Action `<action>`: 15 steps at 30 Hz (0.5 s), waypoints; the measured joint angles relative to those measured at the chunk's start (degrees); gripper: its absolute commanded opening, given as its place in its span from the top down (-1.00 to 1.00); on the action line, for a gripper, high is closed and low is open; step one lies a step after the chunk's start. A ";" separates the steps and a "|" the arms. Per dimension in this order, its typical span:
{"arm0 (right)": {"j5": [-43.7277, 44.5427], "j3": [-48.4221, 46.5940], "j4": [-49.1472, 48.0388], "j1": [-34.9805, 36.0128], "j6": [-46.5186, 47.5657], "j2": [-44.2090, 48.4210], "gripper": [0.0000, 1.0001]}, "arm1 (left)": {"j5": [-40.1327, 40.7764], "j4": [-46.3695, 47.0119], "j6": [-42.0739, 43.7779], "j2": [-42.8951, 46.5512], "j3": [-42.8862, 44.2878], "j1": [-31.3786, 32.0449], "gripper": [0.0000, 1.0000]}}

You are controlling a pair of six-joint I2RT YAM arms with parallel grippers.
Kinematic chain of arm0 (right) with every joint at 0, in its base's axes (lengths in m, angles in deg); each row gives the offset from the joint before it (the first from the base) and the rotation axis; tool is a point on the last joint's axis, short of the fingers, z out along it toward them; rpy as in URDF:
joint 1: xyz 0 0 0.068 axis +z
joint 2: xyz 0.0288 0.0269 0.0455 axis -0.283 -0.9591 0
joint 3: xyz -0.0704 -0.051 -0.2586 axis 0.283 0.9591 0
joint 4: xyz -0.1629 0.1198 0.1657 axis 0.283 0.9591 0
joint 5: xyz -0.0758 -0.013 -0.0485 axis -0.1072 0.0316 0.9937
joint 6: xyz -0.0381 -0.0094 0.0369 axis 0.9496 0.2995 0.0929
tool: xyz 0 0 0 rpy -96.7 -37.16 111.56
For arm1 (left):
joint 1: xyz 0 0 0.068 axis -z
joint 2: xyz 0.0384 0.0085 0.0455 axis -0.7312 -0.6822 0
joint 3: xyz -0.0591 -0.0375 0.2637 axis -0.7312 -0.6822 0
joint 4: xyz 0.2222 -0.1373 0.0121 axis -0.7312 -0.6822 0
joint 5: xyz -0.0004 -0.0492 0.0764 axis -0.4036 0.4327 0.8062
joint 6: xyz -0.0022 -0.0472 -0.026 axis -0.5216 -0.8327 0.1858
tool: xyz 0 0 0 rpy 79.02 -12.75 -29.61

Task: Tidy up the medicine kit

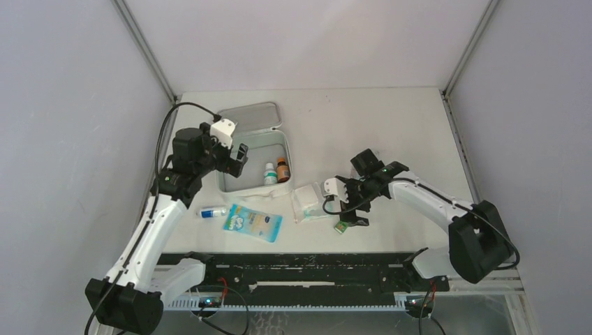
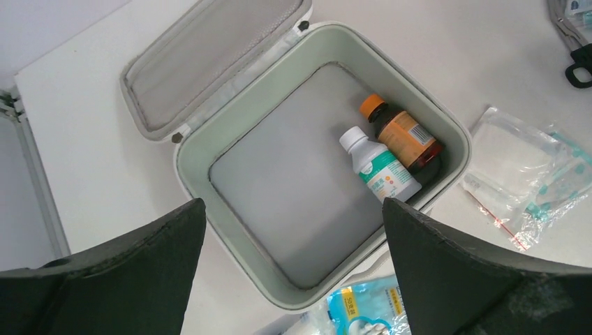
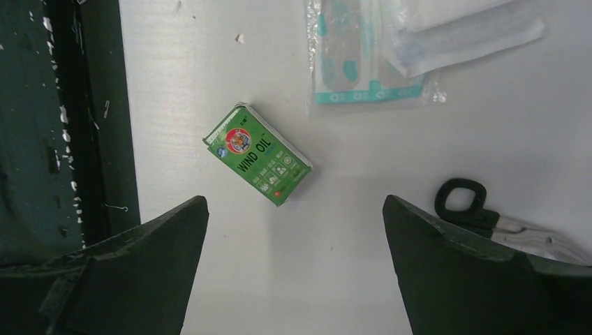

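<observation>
The medicine kit lies open at the left middle of the table, its grey mesh lid folded back. A brown bottle and a white bottle lie in its right corner. My left gripper hovers open and empty over the kit; its wrist view shows the pale green rim, both bottles and the gripper open. My right gripper is open and empty above a small green "Wind Oil" box, which lies just ahead of the fingers in the right wrist view, where the gripper shows.
Clear bags of plasters and gauze lie right of the kit. A blue-and-white flat packet and a small tube lie in front of it. Black-handled scissors lie by my right fingers. The black rail marks the near table edge.
</observation>
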 measured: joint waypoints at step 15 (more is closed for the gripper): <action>4.74 0.37 -2.78 5.92 3.67 -11.45 -0.70 | 2.23 -2.38 4.13 3.15 0.00 0.00 -0.99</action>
